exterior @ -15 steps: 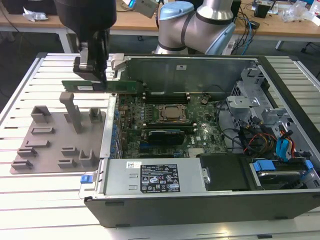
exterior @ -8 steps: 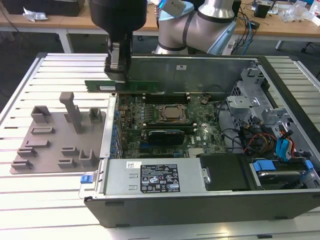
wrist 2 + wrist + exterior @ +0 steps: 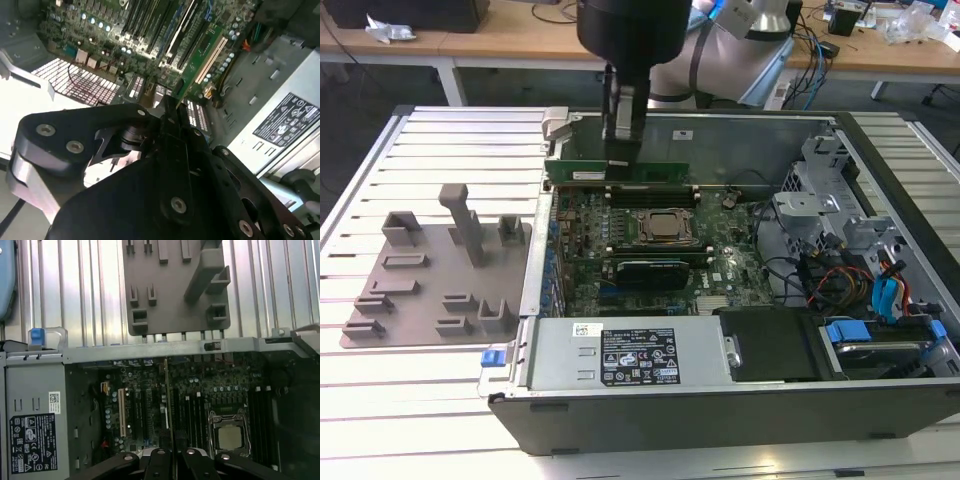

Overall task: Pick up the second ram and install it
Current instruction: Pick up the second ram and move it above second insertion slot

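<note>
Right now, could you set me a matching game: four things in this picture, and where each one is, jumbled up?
Things:
1 second ram
2 grey tray
3 processor
4 labelled silver box

Places:
A on the slatted table, outside the case
B middle of the motherboard
C held in the gripper
D along the case wall nearest the exterior camera

Pairs: 1-C, 2-A, 3-B, 4-D

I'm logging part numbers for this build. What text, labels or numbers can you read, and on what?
Black label on the power supply: print too small to read.
White barcode sticker beside it: unreadable.
White sticker on the case wall: unreadable.
On the second ram, held in the pincer: no legible marking.
Nothing can be quoted.
</note>
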Tool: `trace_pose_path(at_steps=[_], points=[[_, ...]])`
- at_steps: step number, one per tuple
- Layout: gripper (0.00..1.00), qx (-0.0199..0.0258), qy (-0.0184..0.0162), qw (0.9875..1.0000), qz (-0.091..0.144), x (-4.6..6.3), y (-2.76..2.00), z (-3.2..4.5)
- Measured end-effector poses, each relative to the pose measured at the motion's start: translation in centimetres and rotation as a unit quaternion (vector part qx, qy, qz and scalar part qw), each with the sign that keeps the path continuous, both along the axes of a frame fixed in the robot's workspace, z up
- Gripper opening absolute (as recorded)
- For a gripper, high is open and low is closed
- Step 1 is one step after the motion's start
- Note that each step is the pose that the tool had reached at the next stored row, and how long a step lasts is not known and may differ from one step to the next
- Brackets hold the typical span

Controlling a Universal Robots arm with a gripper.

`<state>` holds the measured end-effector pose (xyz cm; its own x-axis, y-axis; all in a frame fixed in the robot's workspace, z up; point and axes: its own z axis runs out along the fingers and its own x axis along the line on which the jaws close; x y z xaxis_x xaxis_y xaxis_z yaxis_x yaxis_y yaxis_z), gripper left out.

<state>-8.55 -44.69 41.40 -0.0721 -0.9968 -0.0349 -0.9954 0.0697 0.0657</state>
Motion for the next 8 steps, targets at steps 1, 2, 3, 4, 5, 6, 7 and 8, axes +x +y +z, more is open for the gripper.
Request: trace_pose_path(at_steps=[1, 2, 3, 4, 5, 6, 7, 8], points=[[0.14, 0.0, 0.0002, 1.0, 0.0, 0.5, 0.0, 0.0], [0.14, 0.0, 0.0004, 1.0, 0.0, 1.0, 0.0, 0.0], [0.14, 0.0, 0.0004, 1.0, 0.0, 1.3, 0.0, 0.0], [0.14, 0.0, 0.0005, 1.0, 0.0, 1.5, 0.0, 0.0], [0.14, 0.0, 0.0007, 1.0, 0.0, 2.0, 0.0, 0.0], [0.14, 0.0, 0.0009, 1.0, 0.0, 2.5, 0.0, 0.0], [0.14, 0.0, 0.0011, 1.0, 0.0, 3.0, 0.01, 0.0], [0.14, 0.0, 0.0014, 1.0, 0.0, 3.7, 0.02, 0.0]])
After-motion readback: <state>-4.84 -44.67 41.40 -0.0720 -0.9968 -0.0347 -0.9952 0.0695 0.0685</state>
